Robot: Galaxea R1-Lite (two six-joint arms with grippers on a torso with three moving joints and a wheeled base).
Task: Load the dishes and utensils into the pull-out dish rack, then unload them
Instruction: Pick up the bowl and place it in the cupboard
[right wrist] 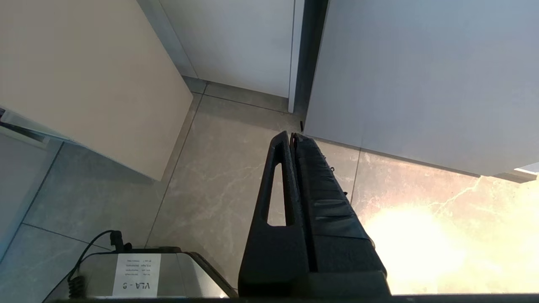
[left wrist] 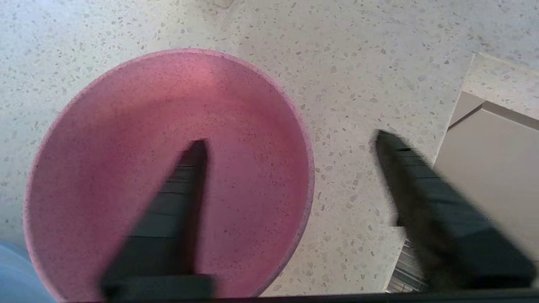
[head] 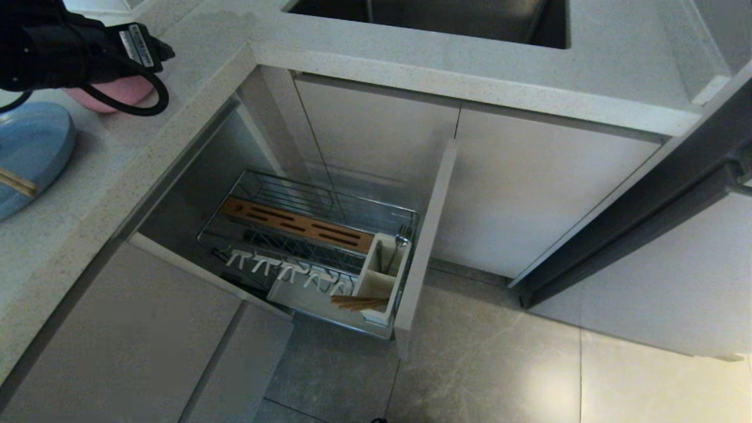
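Left gripper is over the counter, jaws spread wide and straddling the rim of the pink bowl: one finger sits over the bowl's inside, the other outside over bare counter, nothing clamped; can't tell if either finger touches the bowl. Bowl stands upright on the speckled counter, near the edge above the open cabinet. In the head view the left arm comes in from the upper left and covers most of the bowl; only a pink sliver shows under the wrist cable. Blue plate lies just beside the bowl on the same counter, with a chopstick resting across it. Pull-out dish rack is drawn out below the counter, well apart from the bowl: chrome wire basket, slotted wooden strip across the middle, row of white pegs nearer the camera, white utensil caddy against the beige front panel. More chopsticks lie in the caddy's near compartment; no dishes in the basket. Sink is set in the counter further back. Right gripper hangs parked over the floor tiles, fingers pressed together, holding nothing.
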